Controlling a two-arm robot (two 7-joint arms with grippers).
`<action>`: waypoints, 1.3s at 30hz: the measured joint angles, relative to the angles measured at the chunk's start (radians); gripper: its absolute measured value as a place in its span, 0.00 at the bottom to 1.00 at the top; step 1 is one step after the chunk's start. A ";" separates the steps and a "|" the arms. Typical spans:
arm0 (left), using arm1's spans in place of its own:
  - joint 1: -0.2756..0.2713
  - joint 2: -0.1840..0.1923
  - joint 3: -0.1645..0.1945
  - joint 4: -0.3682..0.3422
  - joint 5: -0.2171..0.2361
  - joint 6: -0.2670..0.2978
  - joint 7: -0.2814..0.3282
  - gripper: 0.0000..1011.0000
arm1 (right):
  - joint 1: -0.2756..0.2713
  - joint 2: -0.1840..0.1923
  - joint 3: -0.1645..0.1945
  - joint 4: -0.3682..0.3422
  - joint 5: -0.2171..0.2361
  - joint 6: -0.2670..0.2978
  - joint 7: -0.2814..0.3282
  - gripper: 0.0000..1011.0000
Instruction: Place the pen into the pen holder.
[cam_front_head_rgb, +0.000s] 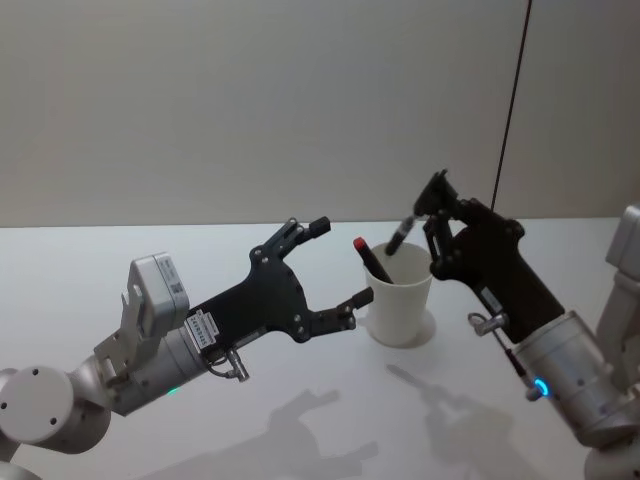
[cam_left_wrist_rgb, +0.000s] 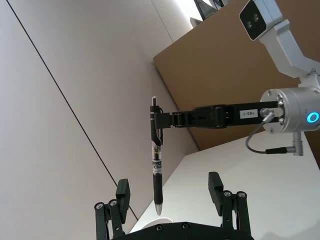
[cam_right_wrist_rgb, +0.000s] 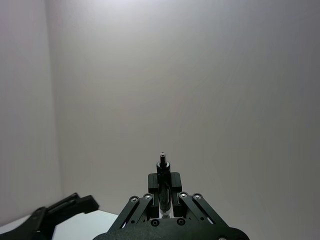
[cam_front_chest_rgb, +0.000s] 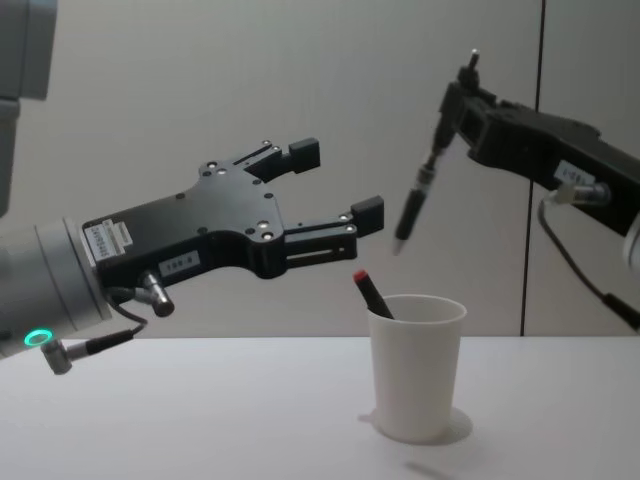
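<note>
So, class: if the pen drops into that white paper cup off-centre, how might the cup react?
The paper cup is probably light and, tapering to a narrow base, could tip or slide. The red-tipped marker leaning inside may add slight weight to one side. The pen, gripped in the right end effector, looks rigid.

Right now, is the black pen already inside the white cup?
Not yet. The pen hangs above the cup, tip down, clamped in the right pincer.

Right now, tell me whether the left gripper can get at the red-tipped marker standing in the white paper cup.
Probably yes. The open left gripper hangs beside and above the white paper cup, and the red-tipped marker leans toward it. The right gripper holds the black pen over the cup, crowding the approach.
</note>
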 joint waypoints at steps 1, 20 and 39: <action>0.000 0.000 0.000 0.000 0.000 0.000 0.000 0.99 | 0.002 0.000 0.002 0.002 -0.019 0.001 -0.019 0.13; 0.000 0.000 0.000 0.000 0.000 0.000 0.000 0.99 | 0.063 -0.015 0.036 0.055 -0.231 0.078 -0.218 0.13; 0.000 0.000 0.000 0.000 0.000 0.000 0.000 0.99 | 0.112 -0.036 0.057 0.136 -0.203 0.108 -0.184 0.13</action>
